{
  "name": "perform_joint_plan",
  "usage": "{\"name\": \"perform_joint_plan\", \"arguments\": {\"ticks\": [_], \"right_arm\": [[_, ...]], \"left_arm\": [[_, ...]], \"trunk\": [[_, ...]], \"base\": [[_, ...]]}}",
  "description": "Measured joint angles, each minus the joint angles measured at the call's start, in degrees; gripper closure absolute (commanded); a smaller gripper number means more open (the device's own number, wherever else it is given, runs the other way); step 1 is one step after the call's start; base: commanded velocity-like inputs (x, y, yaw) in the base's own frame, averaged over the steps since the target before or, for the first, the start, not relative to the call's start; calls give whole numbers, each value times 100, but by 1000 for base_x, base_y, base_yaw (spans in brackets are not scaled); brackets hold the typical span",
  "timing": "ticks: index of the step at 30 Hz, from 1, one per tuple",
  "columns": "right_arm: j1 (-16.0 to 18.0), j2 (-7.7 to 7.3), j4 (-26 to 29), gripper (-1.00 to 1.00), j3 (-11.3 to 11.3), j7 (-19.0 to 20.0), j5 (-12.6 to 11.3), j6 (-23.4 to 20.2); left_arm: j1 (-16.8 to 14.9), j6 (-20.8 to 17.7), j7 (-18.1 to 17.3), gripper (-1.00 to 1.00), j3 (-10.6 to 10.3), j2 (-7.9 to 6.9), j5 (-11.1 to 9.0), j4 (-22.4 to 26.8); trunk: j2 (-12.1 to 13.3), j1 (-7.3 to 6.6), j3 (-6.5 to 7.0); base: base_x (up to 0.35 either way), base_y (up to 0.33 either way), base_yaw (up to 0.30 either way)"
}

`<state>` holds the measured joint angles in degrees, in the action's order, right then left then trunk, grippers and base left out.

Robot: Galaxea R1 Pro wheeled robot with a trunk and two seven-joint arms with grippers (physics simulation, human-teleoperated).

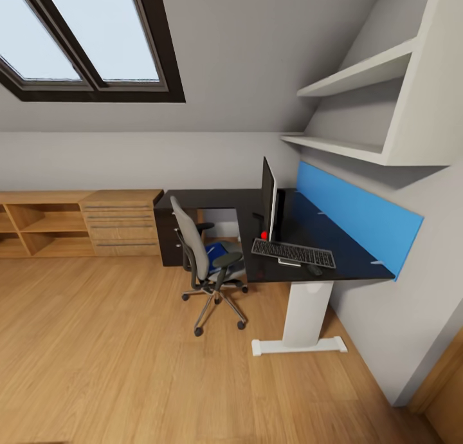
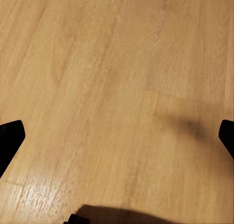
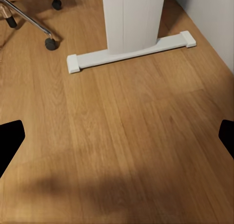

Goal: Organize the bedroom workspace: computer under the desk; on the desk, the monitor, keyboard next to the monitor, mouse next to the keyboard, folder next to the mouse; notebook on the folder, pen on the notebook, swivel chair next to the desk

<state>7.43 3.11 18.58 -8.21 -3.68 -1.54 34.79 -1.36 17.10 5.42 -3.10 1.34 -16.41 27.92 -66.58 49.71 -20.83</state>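
Swivel chair point(image 1: 207, 264) blocks desk point(image 1: 334, 228) inner corner; open wooden floor point(image 1: 96, 354) around; white pedestal point(image 1: 307, 315) underneath.

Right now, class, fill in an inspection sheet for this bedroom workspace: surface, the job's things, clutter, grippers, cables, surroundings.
Surface: the desk has a black top, a blue back panel and a white pedestal leg.
Job's things: the monitor stands upright on the desk, seen nearly edge-on; the keyboard lies flat in front of it; the folder lies on the seat of the swivel chair, which stands at the desk's inner corner.
Clutter: a small dark object lies beside the keyboard, too small to identify.
Grippers: left gripper and right gripper are both open over bare floor.
Cables: nothing seen.
Surroundings: wooden floor, skylight, wall shelves, wooden drawer unit.
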Motion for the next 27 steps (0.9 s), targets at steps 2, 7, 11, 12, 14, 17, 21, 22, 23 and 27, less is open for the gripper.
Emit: {"name": "perform_joint_plan", "arguments": {"ticks": [2, 7, 11, 12, 14, 17, 21, 22, 23, 27], "right_arm": [[-2, 2, -1, -100, 3, 2, 1, 1], [0, 3, -7, -100, 7, 3, 8, 2], [0, -3, -9, -100, 0, -2, 4, 2], [0, -4, -9, -100, -1, -3, 3, 2], [0, -2, -10, -100, -3, -4, 2, 3], [0, -7, -10, -100, 4, 4, 8, 3], [0, -18, -10, -100, 13, 10, 13, 3], [0, -19, -10, -100, 14, 11, 14, 3], [0, -20, -10, -100, 14, 11, 14, 3], [0, -16, -7, -100, 13, 8, 17, 9]], "left_arm": [[0, 4, 18, -100, 0, 2, 3, 2], [-1, 25, 31, -100, 0, 9, 9, 32], [-1, 32, 40, -100, 0, 6, 12, 180], [-1, 33, 43, -100, 0, 5, 13, 233], [-1, 56, 48, -100, 0, 3, 16, 302], [-1, 327, 29, -100, 2, 2, 16, 351], [-1, 693, -12, -100, 11, -4, 15, 362], [-1, 716, -13, -100, 12, -5, 15, 362], [-1, 733, -16, -100, 13, -5, 15, 363], [-1, 783, -29, -100, 10, -6, 22, 354]], "trunk": [[-80, 44, -36], [-281, 154, -126], [-442, 242, -198], [-482, 264, -216], [-562, 308, -252], [-682, 374, -305], [-843, 461, -377], [-883, 483, -395], [-923, 505, -413], [-1084, 593, -485]], "base": [[0, 0, 0], [0, 0, 0], [0, 0, 0], [0, 0, 0], [0, 0, 0], [0, 0, 0], [0, 0, 0], [0, 0, 0], [0, 0, 0], [0, 0, 0]]}}
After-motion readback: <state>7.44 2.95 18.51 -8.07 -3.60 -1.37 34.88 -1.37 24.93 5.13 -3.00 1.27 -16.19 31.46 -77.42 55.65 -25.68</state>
